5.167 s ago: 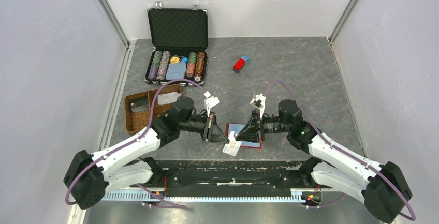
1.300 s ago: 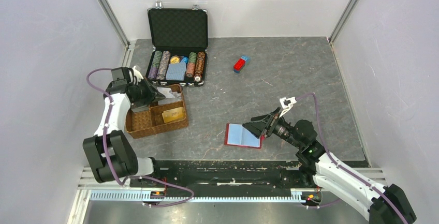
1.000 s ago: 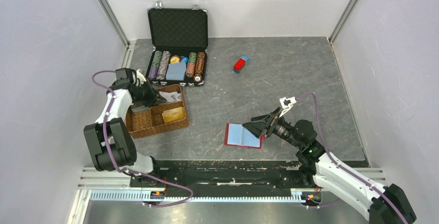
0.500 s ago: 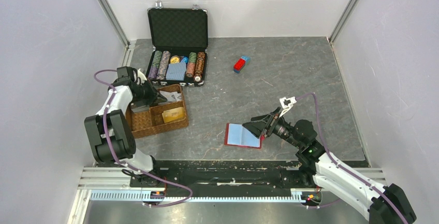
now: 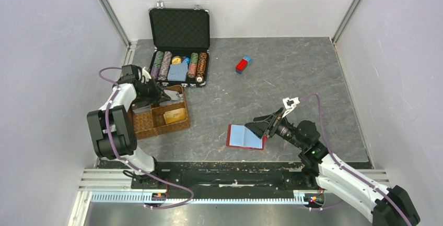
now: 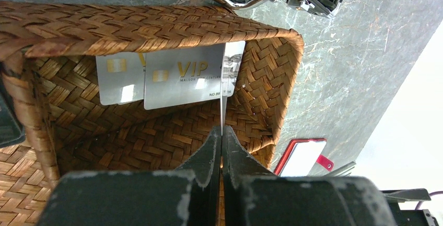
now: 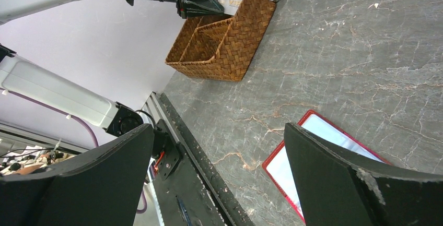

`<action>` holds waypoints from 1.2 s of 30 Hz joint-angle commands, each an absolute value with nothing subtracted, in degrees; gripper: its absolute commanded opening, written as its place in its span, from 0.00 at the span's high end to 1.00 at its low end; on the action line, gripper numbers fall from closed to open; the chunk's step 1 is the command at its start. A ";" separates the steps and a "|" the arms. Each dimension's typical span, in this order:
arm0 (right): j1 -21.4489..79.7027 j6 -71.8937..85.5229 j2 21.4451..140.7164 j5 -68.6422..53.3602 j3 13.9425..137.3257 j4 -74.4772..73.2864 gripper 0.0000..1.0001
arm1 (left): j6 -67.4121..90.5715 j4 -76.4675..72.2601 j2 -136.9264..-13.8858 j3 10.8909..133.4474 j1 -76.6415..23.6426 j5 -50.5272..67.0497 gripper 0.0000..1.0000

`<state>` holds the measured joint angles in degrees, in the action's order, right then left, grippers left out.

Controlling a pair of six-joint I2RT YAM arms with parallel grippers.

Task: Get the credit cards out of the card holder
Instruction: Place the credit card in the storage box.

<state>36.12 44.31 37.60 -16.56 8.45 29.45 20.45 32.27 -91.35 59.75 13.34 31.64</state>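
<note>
Credit card, unclear overhead, shows wrist-side pinched in left claw; right claw spread.

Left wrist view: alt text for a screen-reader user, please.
The left gripper, jaws shut, pinches a thin card edge-on over a wicker basket compartment where two silver cards lie. Beyond the basket, the red card holder lies open on the grey table.

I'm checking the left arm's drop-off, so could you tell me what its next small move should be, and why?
Probably open the left gripper and let the card fall. Its fingers are shut on that card, held edge-on just above a compartment of the wicker basket where two silver VIP cards lie flat, so it looks lined up for release.
</note>
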 commanded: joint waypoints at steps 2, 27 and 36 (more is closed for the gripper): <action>35.95 43.68 37.74 -15.53 11.32 31.30 0.02 | 20.97 29.42 -92.92 62.13 12.19 32.06 0.95; 35.92 43.46 37.81 -14.97 11.42 30.94 0.02 | 21.12 29.74 -96.86 64.32 10.74 29.27 0.63; 35.95 43.42 38.01 -14.96 11.38 30.50 0.02 | 20.37 31.18 -97.65 65.63 9.86 26.69 0.58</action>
<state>36.12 44.29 38.09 -15.59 8.99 29.39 20.49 30.44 -97.17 63.05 10.33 28.69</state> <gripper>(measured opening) 0.979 0.408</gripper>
